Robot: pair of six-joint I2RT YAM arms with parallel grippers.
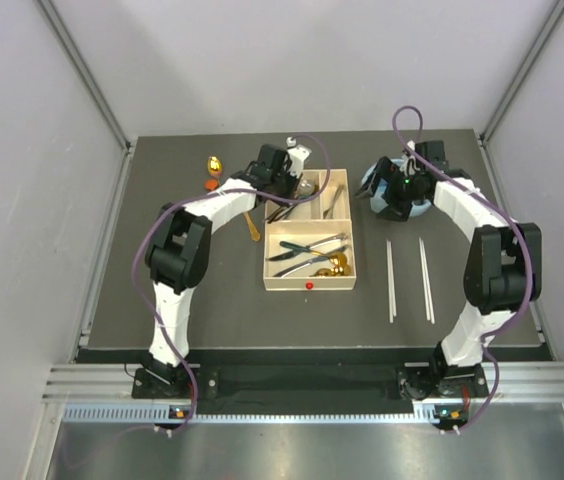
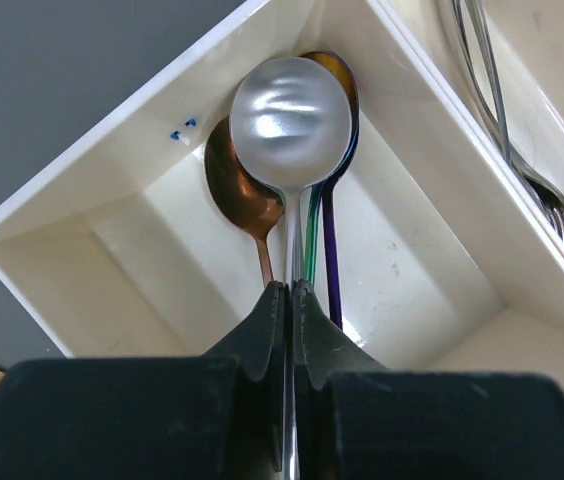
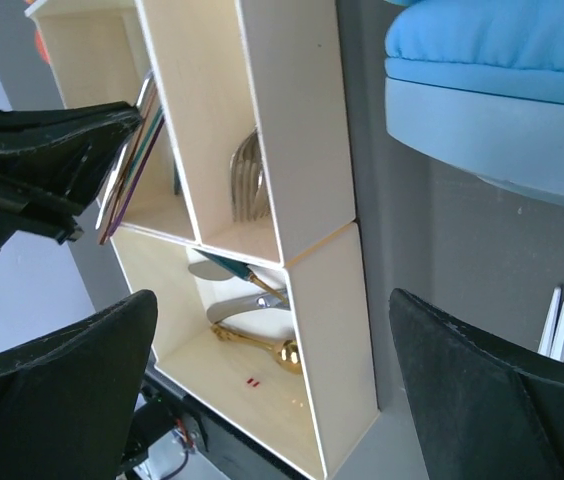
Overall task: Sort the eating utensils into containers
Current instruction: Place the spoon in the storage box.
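Silver spoon is what our left claw is pinching: its jaws are pressing together on the thin handle, and the bowl is hanging over the far-left small compartment of the cream tray. Under it, in that compartment, we are counting a copper spoon and a darker purple-handled spoon, with a green handle showing between them.

Our right claw is hanging spread wide and holding nothing, right of the tray and by the blue headphones.

On the tray's near rim we are seeing one red dot, and on its far-left rim two tiny blue marks.

Two pairs of pale chopsticks are lying right of the tray, apart from each other. Left of the tray, one gold spoon and one small orange item are lying on the table. Forks are lying in the other small compartment.
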